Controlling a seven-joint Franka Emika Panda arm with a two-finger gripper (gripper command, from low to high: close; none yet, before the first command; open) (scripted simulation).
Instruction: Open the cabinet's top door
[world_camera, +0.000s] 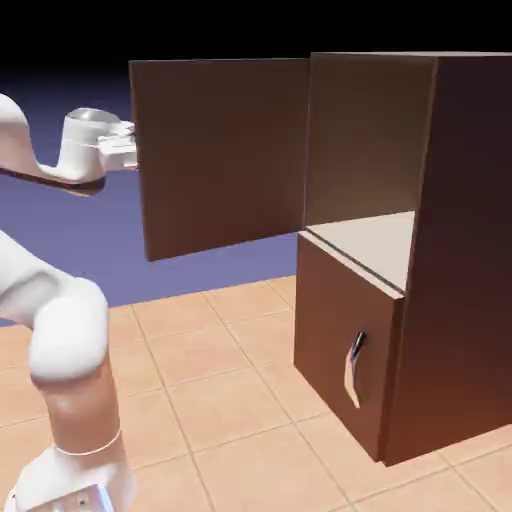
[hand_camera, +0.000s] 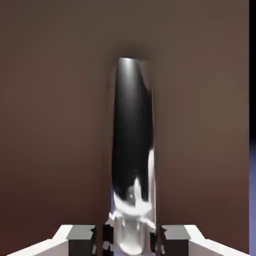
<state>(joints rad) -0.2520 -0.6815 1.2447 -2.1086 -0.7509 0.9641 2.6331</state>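
Top cabinet door (world_camera: 222, 155) swung wide on its hinge, standing well out from the cabinet (world_camera: 475, 240), upper compartment exposed. Likely light on the hinge for so broad a panel, stiff and rigid itself; should travel in an arc, not a straight line. Long silver handle (hand_camera: 131, 135) upright on the panel face in the hand view, polished, probably slippery; best taken across its narrow width, away from the ends, pull kept square to the panel. Fingers (hand_camera: 128, 240) closed on the handle, one at each side, near its lower part in that view. In the exterior view, at the door's far edge from the hinge: good leverage. Beneath, lower door (world_camera: 345, 340) shut, small handle (world_camera: 354, 370) untouched. Opening judged all but done; further pull risks slipping or straining the hinge.
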